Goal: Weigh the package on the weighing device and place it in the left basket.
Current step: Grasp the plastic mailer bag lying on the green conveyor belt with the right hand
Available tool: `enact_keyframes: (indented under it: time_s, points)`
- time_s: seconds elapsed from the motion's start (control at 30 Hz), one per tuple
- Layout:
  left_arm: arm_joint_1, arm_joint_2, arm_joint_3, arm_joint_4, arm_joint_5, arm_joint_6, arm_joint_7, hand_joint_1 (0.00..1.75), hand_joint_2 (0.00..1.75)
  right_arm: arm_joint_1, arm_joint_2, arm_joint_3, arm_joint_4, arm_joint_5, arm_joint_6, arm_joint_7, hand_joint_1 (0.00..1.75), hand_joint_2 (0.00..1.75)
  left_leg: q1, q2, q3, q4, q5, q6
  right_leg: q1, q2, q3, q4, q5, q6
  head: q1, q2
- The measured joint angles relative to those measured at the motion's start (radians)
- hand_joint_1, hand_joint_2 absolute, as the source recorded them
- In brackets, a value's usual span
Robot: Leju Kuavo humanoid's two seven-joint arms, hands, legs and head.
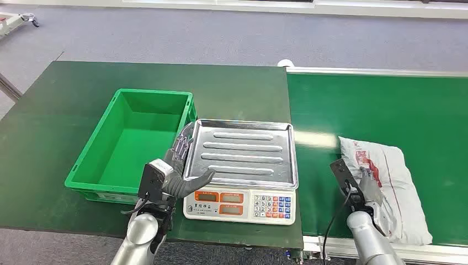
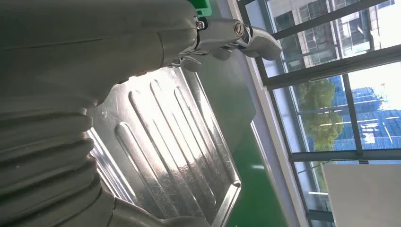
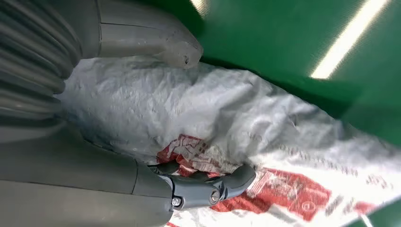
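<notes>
The white package (image 1: 394,176) with red print lies flat on the green conveyor belt at the right. My right hand (image 1: 359,185) rests open at its near left end. In the right wrist view, the thumb (image 3: 156,45) and dark fingers (image 3: 213,187) are spread open at the crinkled package (image 3: 213,109). The scale (image 1: 240,204) stands mid-table with its bare steel tray (image 1: 243,149) on top. My left hand (image 1: 176,176) is open at the tray's near left corner, fingers spread along the rim. The ribbed tray (image 2: 179,142) lies just past that left hand (image 2: 71,71). The green basket (image 1: 88,165) sits to the left of the scale.
The conveyor belt (image 1: 386,105) runs along the right of the green table (image 1: 110,77), with a metal rail at its near edge. The basket holds nothing. Grey floor lies beyond the table; windows show in the left wrist view.
</notes>
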Motion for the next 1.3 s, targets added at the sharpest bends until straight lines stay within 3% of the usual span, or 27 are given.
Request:
enact_keyframes:
  time_s: [0.27, 0.4, 0.43, 0.57, 1.0, 1.3]
  points:
    - [0.004, 0.0, 0.012, 0.0, -0.003, 0.0, 0.001, 0.0, 1.75, 0.018, 0.015, 0.074, -0.015, 0.163, -0.002, 0.174, 0.0, 1.75, 0.0, -0.001, 0.001, 0.0, 0.0, 0.0, 0.0, -0.001, 0.002, 0.0, 0.0, 0.0, 0.0, 0.0]
    - [0.017, 0.0, 0.026, -0.001, -0.006, 0.0, 0.001, 0.0, 1.75, 0.074, 0.024, 0.109, -0.082, 0.233, 0.023, 0.224, 0.3, 1.75, 0.0, -0.002, 0.001, 0.0, 0.0, 0.0, 0.0, -0.001, 0.002, 0.0, -0.001, 0.0, 0.0, 0.0]
    - [0.021, 0.0, 0.028, -0.002, -0.008, 0.0, 0.001, 0.0, 1.75, 0.089, 0.027, 0.115, -0.102, 0.244, 0.032, 0.229, 0.3, 1.75, 0.0, -0.002, 0.001, 0.0, 0.0, 0.0, 0.001, -0.001, 0.002, 0.0, -0.001, 0.0, 0.0, 0.0]
    - [0.032, 0.0, 0.034, -0.004, -0.011, 0.0, 0.001, 0.0, 1.75, 0.13, 0.035, 0.128, -0.165, 0.261, 0.049, 0.235, 1.75, 1.75, 0.0, -0.002, 0.001, 0.0, 0.0, 0.0, 0.001, -0.001, 0.002, 0.0, -0.001, 0.0, 0.0, 0.0]
    - [0.052, -0.003, 0.036, -0.024, -0.024, -0.008, 0.001, 0.0, 1.75, 0.193, 0.052, 0.14, -0.293, 0.256, 0.09, 0.208, 1.75, 1.75, 0.0, -0.002, 0.006, 0.0, -0.001, 0.001, 0.001, -0.001, 0.006, 0.0, -0.001, 0.0, 0.0, 0.0]
    - [0.054, -0.003, 0.05, -0.04, -0.023, -0.009, 0.0, 0.0, 1.75, 0.28, 0.08, 0.14, -0.451, 0.194, -0.103, 0.106, 1.75, 1.75, 0.0, -0.001, 0.004, 0.0, -0.001, 0.0, 0.001, -0.001, 0.004, 0.0, -0.001, 0.0, 0.0, 0.0]
